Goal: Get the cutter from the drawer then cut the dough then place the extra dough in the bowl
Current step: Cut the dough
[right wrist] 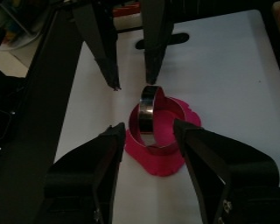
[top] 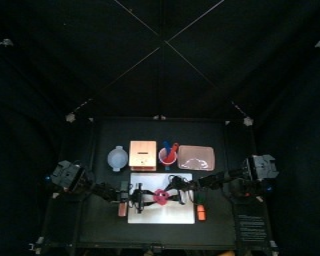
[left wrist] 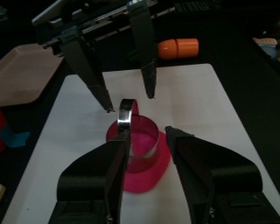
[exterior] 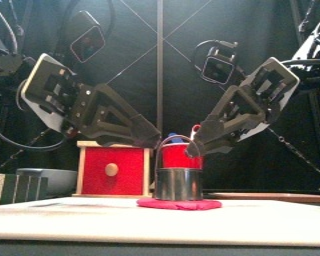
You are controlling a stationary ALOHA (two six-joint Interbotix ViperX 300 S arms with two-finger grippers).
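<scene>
The round metal cutter (exterior: 179, 183) stands upright on the flat pink dough (exterior: 178, 204), on the white cutting board (top: 184, 184) at the table's middle. My left gripper (left wrist: 145, 136) comes down from the left and is open, with the cutter (left wrist: 127, 131) between its jaws, close to one of them. My right gripper (right wrist: 149, 125) comes down from the right, open too, and its jaws straddle the cutter (right wrist: 152, 109) without closing on it. The dough (right wrist: 161, 149) spreads out around the cutter's base. Both grippers' tips meet at the cutter's top rim in the front view.
Behind the board stand the blue-grey bowl (top: 117, 158), the wooden box with its red drawer front (exterior: 112, 170), the red cup (top: 170, 153) and the pink tray (top: 199, 157). An orange toy (top: 200, 212) lies beside the board's right edge and another (top: 123, 210) by its left edge.
</scene>
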